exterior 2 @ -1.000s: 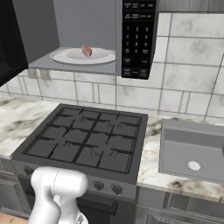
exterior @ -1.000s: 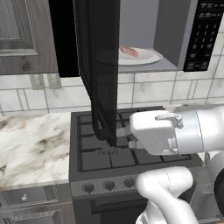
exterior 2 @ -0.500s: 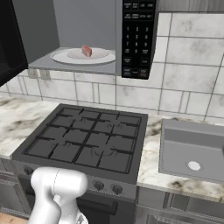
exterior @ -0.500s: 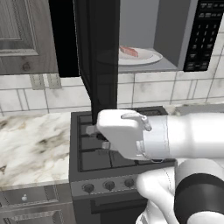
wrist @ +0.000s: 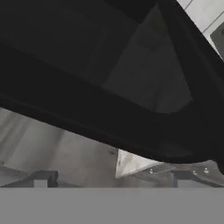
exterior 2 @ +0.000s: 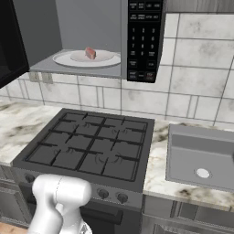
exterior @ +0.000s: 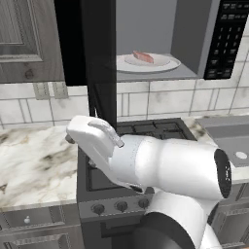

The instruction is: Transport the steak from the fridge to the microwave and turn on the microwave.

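Steak lies on the white turntable plate inside the microwave, delivery done; the door stands open. Gripper, jaws apart and empty, faces that door, presumably to shut it.

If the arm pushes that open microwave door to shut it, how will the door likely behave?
The microwave door stands swung out wide on its left edge, so it will probably pivot freely rather than slide. It looks like a tall rigid slab, likely stiff. The steak lies flat on the white plate, well inside the microwave, so it probably stays put.
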